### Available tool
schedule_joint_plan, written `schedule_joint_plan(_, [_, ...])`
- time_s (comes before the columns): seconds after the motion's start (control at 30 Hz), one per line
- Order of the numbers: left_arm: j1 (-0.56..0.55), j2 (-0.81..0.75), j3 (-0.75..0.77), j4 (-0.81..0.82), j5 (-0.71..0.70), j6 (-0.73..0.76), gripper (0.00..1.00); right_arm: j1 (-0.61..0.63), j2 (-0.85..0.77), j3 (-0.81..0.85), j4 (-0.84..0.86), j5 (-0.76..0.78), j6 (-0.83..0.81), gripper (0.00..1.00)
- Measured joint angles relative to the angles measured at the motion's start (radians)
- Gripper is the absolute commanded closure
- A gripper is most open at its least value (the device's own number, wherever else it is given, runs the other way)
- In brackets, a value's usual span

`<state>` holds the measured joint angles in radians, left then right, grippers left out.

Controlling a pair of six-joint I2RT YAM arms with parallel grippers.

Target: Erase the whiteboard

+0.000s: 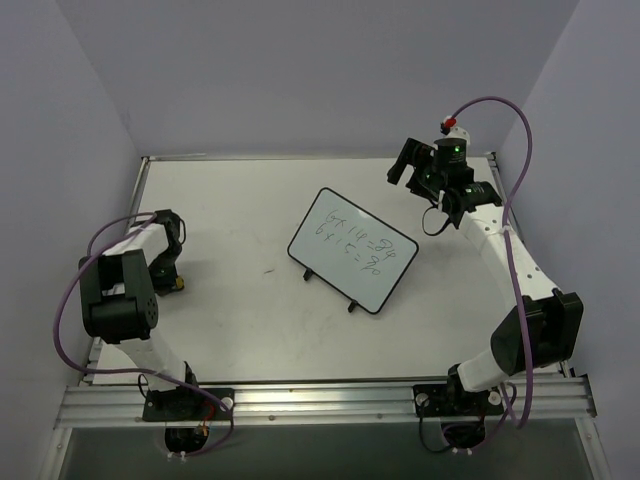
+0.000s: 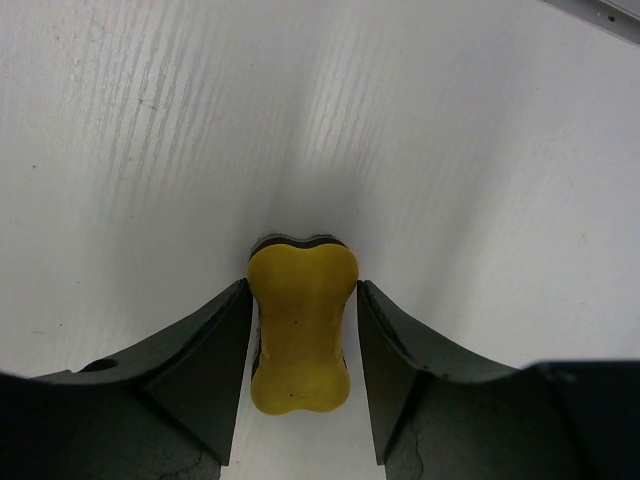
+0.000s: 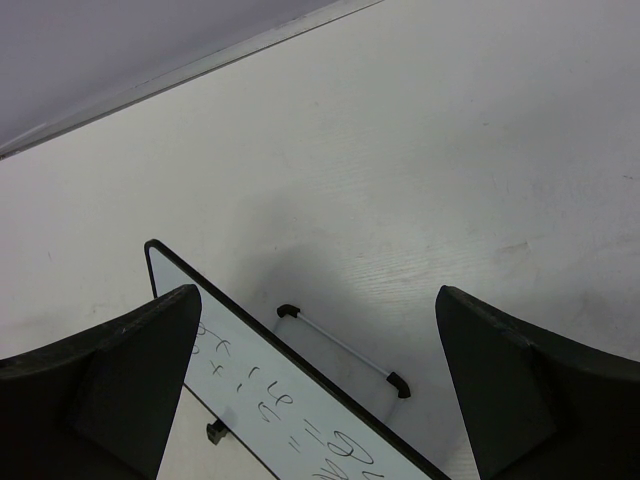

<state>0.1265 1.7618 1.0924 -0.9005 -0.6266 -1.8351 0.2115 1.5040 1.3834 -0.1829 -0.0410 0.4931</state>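
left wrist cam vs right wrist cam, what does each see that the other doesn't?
Left wrist only: a yellow eraser lying between the left hand fingers; whether they touch it is unclear. Right wrist only: the whiteboard with black writing, one stand foot, and the right hand with fingers wide apart, gripping nothing. Both: the white table.

— Where is there room to pass?
— Open surface (image 1: 230, 200) lies around the whiteboard (image 1: 352, 250), widest on its left.
— What blocks?
— The board, tilted mid-surface, and walls (image 1: 300, 70) on three sides. The right pincer (image 3: 318, 300) gapes beyond its far right corner. The yellow eraser (image 2: 300, 330) fills the left pincer's (image 2: 303, 290) gap.
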Motion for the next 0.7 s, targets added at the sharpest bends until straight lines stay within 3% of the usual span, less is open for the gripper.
schedule_joint_plan(0.7, [0.000, 0.058, 0.069, -0.014, 0.011, 0.071, 0.48, 0.000, 0.000, -0.001, -0.001, 0.008, -0.003, 0.00])
